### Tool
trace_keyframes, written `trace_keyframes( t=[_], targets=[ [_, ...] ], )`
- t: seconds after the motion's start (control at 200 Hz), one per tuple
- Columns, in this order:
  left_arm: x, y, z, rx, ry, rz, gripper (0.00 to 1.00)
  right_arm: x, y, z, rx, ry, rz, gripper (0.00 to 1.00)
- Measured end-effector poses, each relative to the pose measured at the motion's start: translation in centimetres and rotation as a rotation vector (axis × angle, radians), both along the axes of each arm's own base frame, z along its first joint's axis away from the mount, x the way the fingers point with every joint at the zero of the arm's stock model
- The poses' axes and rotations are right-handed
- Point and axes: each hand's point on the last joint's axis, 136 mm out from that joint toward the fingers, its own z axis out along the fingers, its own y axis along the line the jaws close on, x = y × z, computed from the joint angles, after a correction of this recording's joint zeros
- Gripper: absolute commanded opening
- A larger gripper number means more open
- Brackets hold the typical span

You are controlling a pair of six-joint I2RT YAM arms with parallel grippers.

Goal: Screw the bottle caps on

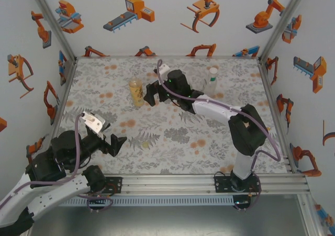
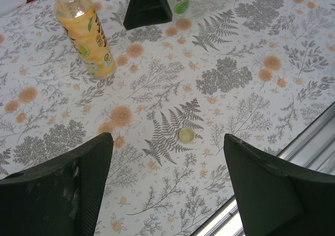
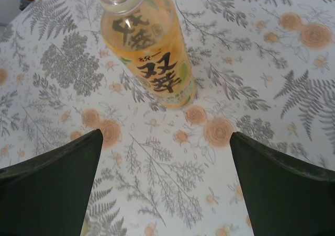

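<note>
- The left gripper (image 2: 167,142) hangs high over the fern-and-flower patterned tablecloth (image 1: 209,136) at the near left. Its two dark fingers (image 2: 68,189) are spread wide with nothing between them.
- Down on the cloth lies a small round plastic cap, pale yellowish (image 2: 187,135). It sits flat, framed between those fingers in the left wrist view and touching neither.
- The right gripper (image 3: 166,135) is reached out to mid-table, its black fingers (image 3: 47,189) also set wide and empty.
- Just ahead of it stands the amber plastic drink bottle with the yellow label (image 3: 152,58), upright and clear of both fingers. The frame cuts off the top of its neck, so I cannot tell whether it is capped.
- Farther back and to the right stands a slim clear plastic bottle with a white top (image 1: 211,81). It is upright, near the right arm's wrist and well apart from the amber one.
</note>
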Motion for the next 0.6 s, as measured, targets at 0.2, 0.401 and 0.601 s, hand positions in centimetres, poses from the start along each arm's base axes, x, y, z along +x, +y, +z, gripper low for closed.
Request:
trace_keyframes(
  t=[0.2, 0.401, 0.601],
  targets=[
    [-0.1, 0.1, 0.1, -0.006, 0.000, 0.001, 0.79, 0.9, 2.6, 0.1, 0.128, -0.121, 0.018, 0.97],
    [-0.2, 0.3, 0.1, -0.017, -0.004, 0.002, 0.79, 2.6, 5.2, -0.4, 0.192, -0.166, 0.026, 0.97],
    [-0.2, 0.3, -0.6, -0.018, 0.008, 0.004, 0.79, 4.5, 7.4, -0.2, 0.245, -0.183, 0.034, 0.89]
  ],
)
